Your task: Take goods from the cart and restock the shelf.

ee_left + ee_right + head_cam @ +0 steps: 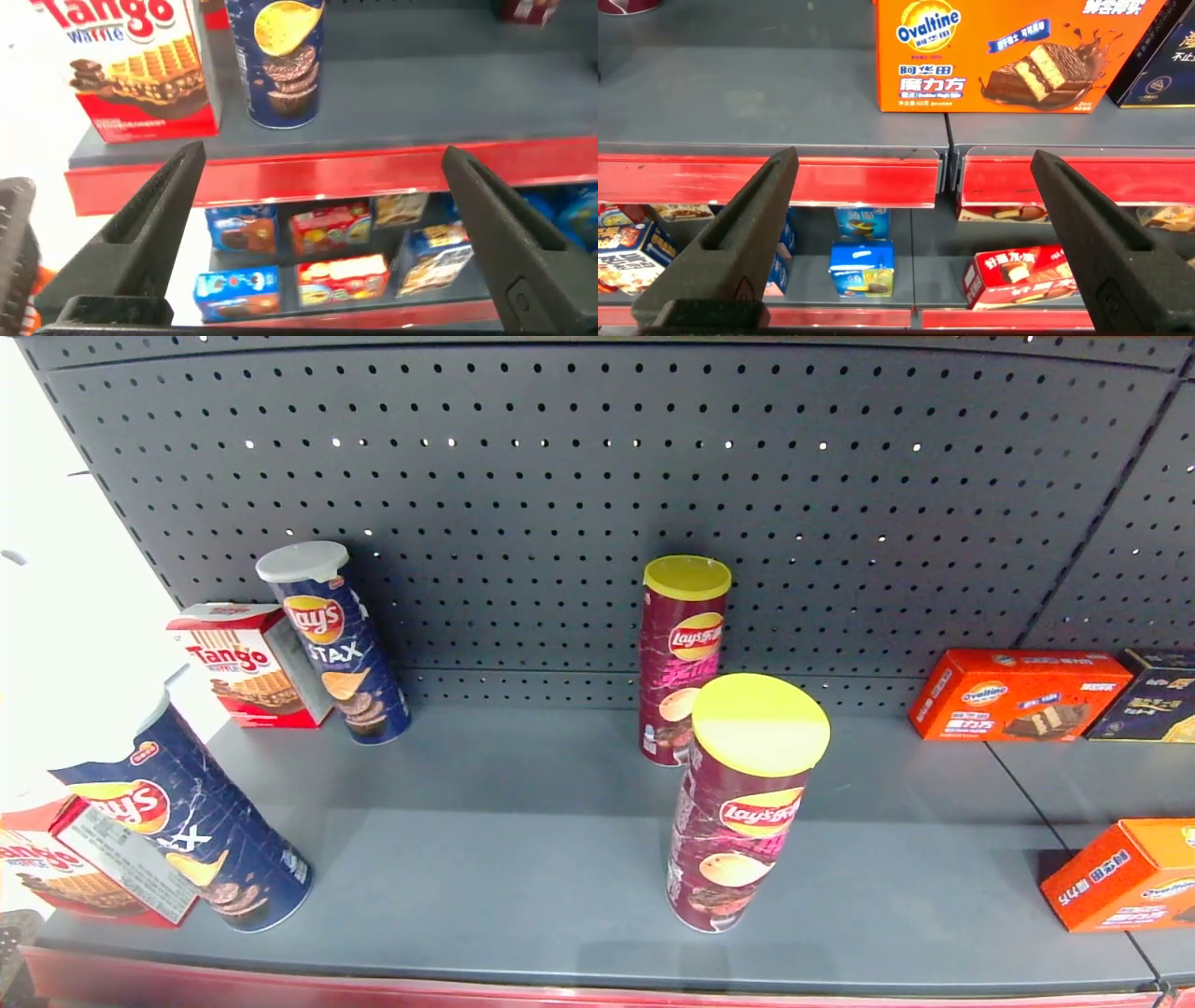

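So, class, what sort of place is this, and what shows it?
Most likely a shop aisle: pegboard-backed shelf, red edge rail, and packaged snacks such as the nearer maroon crisp tube.

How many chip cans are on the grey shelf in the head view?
4. Back blue can: rear left, beside a wafer box. Front blue can: front left. Back maroon can: rear centre. Front maroon can: ahead of it. Others may lie off-frame.

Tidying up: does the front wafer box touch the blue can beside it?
Apart: left wrist view shows bare shelf between wafer box and blue can.
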Available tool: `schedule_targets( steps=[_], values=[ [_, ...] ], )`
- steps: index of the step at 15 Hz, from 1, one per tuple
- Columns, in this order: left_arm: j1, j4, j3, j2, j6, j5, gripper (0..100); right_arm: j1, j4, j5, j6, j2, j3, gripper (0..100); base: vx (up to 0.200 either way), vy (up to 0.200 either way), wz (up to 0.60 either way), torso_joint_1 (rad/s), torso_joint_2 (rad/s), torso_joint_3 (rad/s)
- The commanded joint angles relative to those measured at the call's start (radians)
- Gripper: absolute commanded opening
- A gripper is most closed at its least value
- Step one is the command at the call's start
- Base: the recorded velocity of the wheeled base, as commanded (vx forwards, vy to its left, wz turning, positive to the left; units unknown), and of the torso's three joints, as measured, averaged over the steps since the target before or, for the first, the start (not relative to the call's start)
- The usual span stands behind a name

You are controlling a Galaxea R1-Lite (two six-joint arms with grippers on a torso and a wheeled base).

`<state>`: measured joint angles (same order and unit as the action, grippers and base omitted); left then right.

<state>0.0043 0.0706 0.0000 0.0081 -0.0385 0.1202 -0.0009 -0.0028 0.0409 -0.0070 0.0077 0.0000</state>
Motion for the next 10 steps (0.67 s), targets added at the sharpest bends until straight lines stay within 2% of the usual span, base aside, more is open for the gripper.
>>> schedule_targets(
  steps=[1, 2, 3, 10],
  values=[
    [0.0, 0.001, 0.0, 0.0, -0.004, -0.002, 100, 0.001, 0.0, 0.001, -0.001, 0.002, 0.0, 100, 0.0, 0.0, 0.0, 0.0, 0.0, 0.0],
    [0.002, -0.008, 0.0, 0.0, -0.006, -0.177, 100, -0.001, 0.0, -0.001, -0.001, 0.002, 0.0, 100, 0.0, 0.0, 0.0, 0.0, 0.0, 0.0],
    [0.002, -0.043, 0.0, -0.002, -0.004, -0.266, 100, -0.001, 0.0, -0.001, -0.001, 0.002, 0.0, 100, 0.0, 0.0, 0.0, 0.0, 0.0, 0.0],
    [0.0, -0.051, 0.0, 0.0, 0.006, -0.234, 100, 0.001, 0.0, -0.016, -0.002, 0.003, 0.0, 100, 0.0, 0.0, 0.0, 0.0, 0.0, 0.0]
  ],
)
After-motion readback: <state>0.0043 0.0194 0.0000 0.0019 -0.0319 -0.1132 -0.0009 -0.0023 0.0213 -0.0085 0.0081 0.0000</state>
